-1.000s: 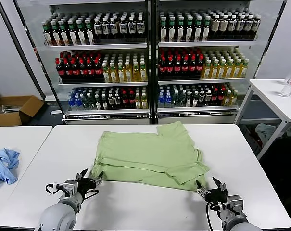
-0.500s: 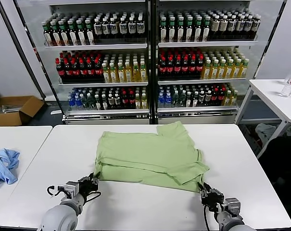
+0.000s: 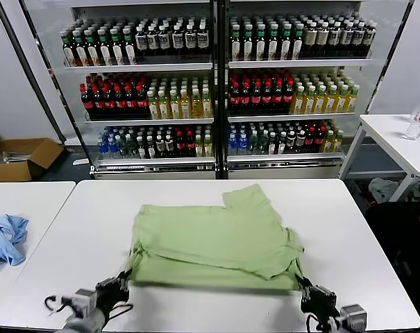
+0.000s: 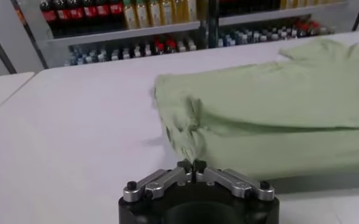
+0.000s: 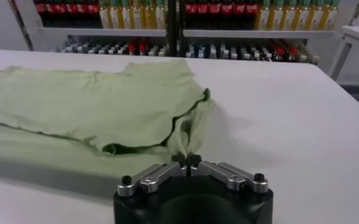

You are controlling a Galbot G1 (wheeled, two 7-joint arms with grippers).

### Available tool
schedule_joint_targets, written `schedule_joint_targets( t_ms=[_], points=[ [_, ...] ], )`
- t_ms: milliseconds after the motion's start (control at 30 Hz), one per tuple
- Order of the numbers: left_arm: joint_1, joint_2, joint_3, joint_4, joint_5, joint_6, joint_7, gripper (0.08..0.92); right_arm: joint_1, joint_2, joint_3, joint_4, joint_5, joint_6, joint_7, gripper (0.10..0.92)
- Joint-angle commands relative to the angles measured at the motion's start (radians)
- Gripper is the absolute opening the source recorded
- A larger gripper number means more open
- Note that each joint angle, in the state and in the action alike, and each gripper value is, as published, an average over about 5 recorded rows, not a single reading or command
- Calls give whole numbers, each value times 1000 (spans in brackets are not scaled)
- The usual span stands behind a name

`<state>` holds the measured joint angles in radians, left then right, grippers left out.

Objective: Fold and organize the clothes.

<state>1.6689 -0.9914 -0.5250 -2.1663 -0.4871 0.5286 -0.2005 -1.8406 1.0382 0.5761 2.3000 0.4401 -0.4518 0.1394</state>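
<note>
The light green shirt [image 3: 216, 239] lies partly folded in the middle of the white table [image 3: 348, 222], one sleeve pointing toward the far side. My left gripper [image 3: 119, 281] is shut on the shirt's near left corner [image 4: 185, 137], the fabric pinched between its fingertips. At the near right corner [image 5: 188, 137], my right gripper [image 3: 305, 288] is shut on the cloth too. Both corners are pulled taut toward the table's front edge. In the left wrist view the left gripper [image 4: 192, 164] pinches a gathered tuft; in the right wrist view the right gripper [image 5: 186, 159] does the same.
A light blue cloth [image 3: 5, 239] lies on a second white table [image 3: 29, 201] to the left. Behind the work table stands a glass-door fridge [image 3: 216, 90] full of bottles. A small table [image 3: 397, 139] with a bottle is at the right, a cardboard box [image 3: 19, 158] on the floor at left.
Both grippers went from open to shut on the shirt's near corners, then drew back toward the front edge, pulling the near hem along and stretching the shirt.
</note>
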Motion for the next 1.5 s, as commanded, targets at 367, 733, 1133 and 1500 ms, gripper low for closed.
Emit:
schedule_joint_targets(
  t_ms=[367, 733, 1133, 1500],
  points=[
    [-56, 42, -49, -158, 1, 26, -37, 315, 258, -72, 89, 95, 130, -126, 69, 433],
    [-599, 38, 156, 317, -49, 4, 79, 626, 977, 26, -282, -485, 137, -127, 72, 751],
    [-823, -17, 283, 631, -56, 18, 123, 822, 1246, 198, -388, -924, 68, -113, 20, 823],
    [-791, 9, 247, 645, -56, 31, 210, 823, 1302, 317, -431, -1096, -25, -78, -27, 823]
  ],
)
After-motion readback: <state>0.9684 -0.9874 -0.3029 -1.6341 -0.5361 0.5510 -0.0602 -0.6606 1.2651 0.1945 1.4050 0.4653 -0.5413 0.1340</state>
